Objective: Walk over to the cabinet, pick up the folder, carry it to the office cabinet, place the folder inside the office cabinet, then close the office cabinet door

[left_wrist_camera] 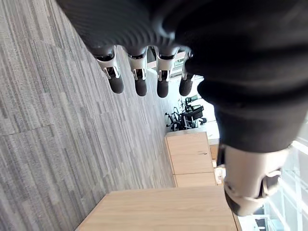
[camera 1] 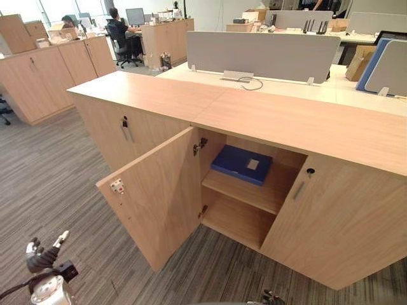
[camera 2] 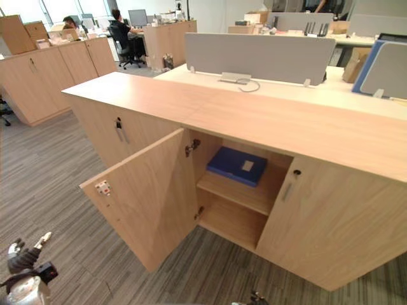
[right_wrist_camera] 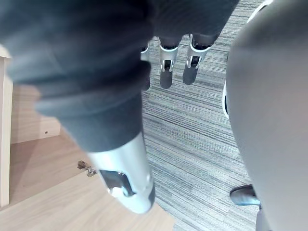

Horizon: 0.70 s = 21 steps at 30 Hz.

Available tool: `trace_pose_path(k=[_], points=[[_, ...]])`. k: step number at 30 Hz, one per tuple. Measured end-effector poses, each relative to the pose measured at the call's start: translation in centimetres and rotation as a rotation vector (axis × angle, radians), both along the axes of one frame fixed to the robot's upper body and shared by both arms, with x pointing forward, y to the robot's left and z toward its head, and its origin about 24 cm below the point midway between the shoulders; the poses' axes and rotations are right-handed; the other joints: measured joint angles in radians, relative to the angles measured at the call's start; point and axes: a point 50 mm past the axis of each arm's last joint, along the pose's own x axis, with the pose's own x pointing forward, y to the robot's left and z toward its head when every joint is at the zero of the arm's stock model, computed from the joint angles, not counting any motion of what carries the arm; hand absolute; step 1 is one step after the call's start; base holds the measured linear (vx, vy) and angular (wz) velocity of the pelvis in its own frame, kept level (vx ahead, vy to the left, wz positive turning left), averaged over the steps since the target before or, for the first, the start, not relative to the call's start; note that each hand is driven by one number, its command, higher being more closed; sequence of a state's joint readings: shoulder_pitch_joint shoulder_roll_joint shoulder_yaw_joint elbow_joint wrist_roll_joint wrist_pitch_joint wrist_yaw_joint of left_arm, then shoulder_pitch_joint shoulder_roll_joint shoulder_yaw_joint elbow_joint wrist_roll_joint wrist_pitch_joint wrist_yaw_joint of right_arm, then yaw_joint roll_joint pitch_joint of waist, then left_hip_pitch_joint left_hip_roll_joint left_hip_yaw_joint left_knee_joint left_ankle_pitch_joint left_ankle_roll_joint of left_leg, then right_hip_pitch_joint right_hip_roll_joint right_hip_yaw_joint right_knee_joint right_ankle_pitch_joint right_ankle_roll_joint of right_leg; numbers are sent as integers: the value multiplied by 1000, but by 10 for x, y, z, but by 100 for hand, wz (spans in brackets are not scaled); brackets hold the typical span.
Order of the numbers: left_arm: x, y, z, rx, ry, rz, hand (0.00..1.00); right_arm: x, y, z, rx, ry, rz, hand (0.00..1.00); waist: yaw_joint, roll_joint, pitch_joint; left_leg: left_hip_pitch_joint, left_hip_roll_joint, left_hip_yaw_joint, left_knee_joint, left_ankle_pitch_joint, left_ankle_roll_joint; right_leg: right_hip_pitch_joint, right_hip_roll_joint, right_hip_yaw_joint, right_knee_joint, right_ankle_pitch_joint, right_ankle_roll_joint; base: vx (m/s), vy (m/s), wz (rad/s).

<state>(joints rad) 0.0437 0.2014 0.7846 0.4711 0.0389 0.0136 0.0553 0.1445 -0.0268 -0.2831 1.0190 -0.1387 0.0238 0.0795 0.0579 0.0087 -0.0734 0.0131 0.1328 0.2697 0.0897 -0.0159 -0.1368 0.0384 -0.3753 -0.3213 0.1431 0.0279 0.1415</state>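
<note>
The closed right door (camera 1: pixel 337 222) hides the shelves' (camera 1: pixel 245 190) right ends, and the folder's (camera 1: pixel 232 160) white label (camera 1: pixel 253 164) is too small to read.

An office: partitioned desks (camera 1: pixel 286 89), a monitor (camera 1: pixel 135 16), wood cabinets (camera 1: pixel 254 114), carpet (camera 1: pixel 38 171).

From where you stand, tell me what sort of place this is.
Most likely an open-plan office: low wooden cabinets, one holding a blue folder, desks with grey divider screens, and a person seated at a monitor.

The shelf (camera 1: pixel 234 187) inside the open office cabinet (camera 1: pixel 286 121) carries the blue folder (camera 1: pixel 240 164), lying flat; the cabinet stands on striped grey floor (camera 1: pixel 51 184).
</note>
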Motion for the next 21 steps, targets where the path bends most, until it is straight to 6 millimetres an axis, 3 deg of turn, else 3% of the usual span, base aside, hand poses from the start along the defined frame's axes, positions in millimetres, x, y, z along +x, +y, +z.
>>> trace_pose_path(k=[8,15,18,21], points=[[60,-8,6,21,72,-256,0,-3,-18,0,-29,24,-23,0,-11,-11,9,63,-21,-5,-176,126,-10,-1,12,-1,-28,-21,21,-70,-17,1],[119,-19,29,44,103,-472,0,-17,-19,-3,-10,80,-63,0,-33,-53,19,77,-19,18,-181,132,-11,-9,17,29,-31,-21,21,-39,-13,-10],[136,-19,41,76,111,-502,0,-18,-18,-4,-5,88,-65,0,-45,-66,18,79,-18,34,-179,133,-17,-17,22,45,-33,-15,18,19,-16,-16],[137,-11,45,93,150,-489,0,-22,-16,-5,3,105,-68,0,-46,-73,17,97,-17,63,-176,128,-16,-18,24,63,-39,-4,23,41,-5,-25]])
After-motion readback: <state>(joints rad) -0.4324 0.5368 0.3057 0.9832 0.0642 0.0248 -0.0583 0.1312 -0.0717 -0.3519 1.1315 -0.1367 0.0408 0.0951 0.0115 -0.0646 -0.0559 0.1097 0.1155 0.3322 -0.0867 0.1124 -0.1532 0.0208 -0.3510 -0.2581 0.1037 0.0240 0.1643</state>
